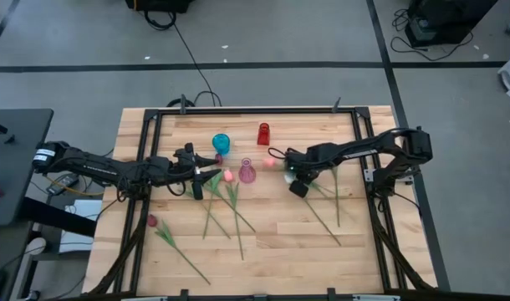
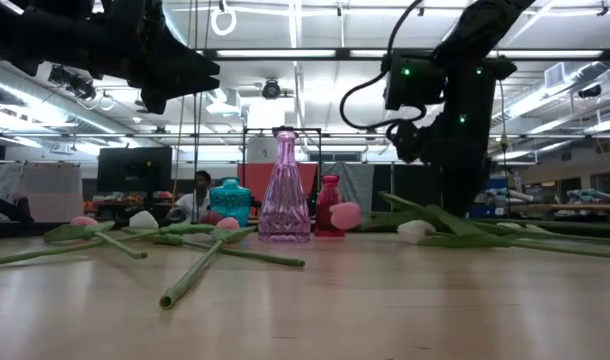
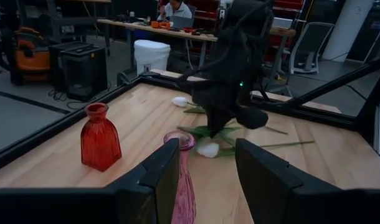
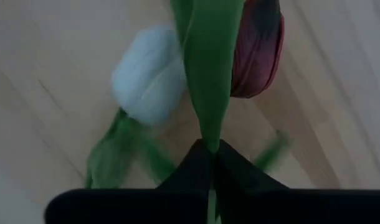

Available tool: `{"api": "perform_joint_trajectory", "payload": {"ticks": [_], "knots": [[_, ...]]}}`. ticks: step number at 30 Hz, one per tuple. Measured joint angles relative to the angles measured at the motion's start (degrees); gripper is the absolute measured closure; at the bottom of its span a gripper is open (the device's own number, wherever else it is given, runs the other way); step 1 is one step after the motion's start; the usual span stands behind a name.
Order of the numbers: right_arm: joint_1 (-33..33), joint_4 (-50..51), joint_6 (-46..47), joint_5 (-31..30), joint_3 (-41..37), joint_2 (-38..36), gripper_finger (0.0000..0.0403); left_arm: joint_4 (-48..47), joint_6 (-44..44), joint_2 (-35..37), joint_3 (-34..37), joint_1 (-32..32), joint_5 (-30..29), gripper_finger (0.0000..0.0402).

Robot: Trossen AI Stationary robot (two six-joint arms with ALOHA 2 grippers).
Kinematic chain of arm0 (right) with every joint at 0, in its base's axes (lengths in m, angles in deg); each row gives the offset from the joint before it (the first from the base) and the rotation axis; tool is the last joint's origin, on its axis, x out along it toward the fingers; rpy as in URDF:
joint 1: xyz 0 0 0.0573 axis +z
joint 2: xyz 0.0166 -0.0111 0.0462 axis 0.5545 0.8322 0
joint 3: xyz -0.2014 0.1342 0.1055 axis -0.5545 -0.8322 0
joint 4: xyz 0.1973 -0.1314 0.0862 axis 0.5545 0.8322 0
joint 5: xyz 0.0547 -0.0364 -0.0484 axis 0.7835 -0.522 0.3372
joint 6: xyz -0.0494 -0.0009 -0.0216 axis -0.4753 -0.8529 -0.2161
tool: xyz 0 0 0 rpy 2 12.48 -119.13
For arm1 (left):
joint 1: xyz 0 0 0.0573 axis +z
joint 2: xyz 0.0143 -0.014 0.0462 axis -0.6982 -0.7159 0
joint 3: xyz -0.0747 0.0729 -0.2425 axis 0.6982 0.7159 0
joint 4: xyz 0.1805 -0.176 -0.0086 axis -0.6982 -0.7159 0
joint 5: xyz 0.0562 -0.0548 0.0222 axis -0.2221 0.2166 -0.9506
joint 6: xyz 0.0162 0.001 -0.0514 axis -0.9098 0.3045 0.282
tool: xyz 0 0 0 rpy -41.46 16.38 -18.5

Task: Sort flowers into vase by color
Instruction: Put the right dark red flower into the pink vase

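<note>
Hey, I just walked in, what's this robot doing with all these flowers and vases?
It is sorting artificial tulips into vases. The right gripper has shut on the stem of a dark red tulip, low over the table beside a white tulip. The left gripper hovers open just behind the pink vase. The red vase and the teal vase stand behind it. Other tulips lie across the table.

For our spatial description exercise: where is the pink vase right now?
In the high view the pink vase stands mid-table, between the two grippers, with the teal vase and red vase just behind it.
</note>
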Motion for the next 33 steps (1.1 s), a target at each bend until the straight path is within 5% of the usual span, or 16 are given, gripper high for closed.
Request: {"api": "perform_joint_trajectory", "payload": {"ticks": [15,33], "knots": [[-0.31,-5.12,0.46,-0.09,0.00,-17.82,0.0385,0.03,-0.02,0.00,0.00,0.00,0.00,0.0239],[3.14,-59.74,-17.53,-0.07,0.00,-20.88,0.0378,0.97,-0.90,0.00,0.00,-0.01,0.04,0.0239]]}}
